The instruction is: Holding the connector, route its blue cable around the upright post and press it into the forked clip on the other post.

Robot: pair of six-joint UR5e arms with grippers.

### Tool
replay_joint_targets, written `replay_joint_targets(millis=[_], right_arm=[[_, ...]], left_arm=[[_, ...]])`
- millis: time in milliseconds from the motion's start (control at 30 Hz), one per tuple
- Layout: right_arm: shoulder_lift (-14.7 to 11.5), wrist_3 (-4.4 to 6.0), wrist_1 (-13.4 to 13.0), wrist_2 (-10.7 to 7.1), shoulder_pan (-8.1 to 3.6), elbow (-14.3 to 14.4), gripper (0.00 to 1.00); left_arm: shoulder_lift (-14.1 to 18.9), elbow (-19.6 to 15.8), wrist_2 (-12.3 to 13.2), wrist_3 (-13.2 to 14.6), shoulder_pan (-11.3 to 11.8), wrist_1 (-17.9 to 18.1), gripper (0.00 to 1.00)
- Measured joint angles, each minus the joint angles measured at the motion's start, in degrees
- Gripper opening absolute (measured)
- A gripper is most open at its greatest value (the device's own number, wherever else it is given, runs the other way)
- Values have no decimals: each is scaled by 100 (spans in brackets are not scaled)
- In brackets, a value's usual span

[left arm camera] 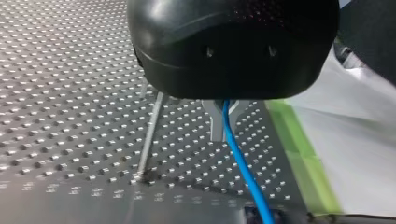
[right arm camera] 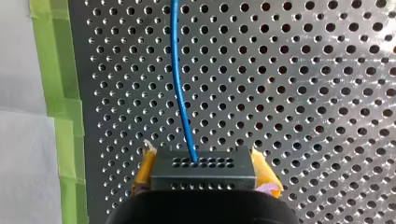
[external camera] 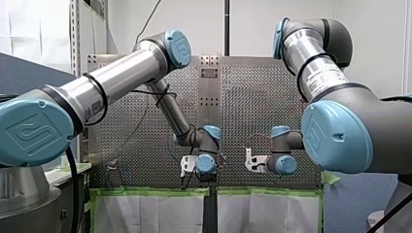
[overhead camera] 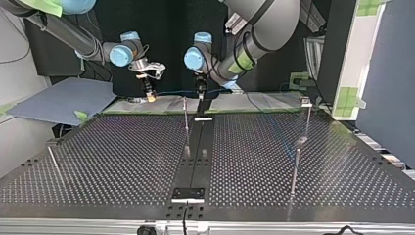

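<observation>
Routing, seemingly step 1 of 2: my right gripper (right arm camera: pixel 204 167) pinches the connector (right arm camera: pixel 204 179) well apart from the upright post (left arm camera: pixel 150 135), the blue cable (right arm camera: pixel 180 93) passing near that post. My left gripper (overhead camera: pixel 200 95): closed on the blue cable. Next, probably circle the post.

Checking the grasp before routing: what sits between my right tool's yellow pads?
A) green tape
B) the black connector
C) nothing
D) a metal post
B: the right wrist view shows the black connector clamped between the right tool's yellow pads, the blue cable leading out of its face.
</observation>
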Motion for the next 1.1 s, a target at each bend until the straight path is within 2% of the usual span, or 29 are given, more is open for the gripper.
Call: replay_joint_targets(millis=[167, 567, 1100], right_arm=[[5, 29, -6, 2, -28, 1, 0], [7, 91, -135, 2, -97, -1, 0], [10, 188, -310, 11, -146, -17, 0]], left_arm=[[-125, 47, 84, -24, 5, -26, 2], [-150, 273, 350, -109, 69, -72, 2], [-155, 431, 484, -90, 166, -252, 2]])
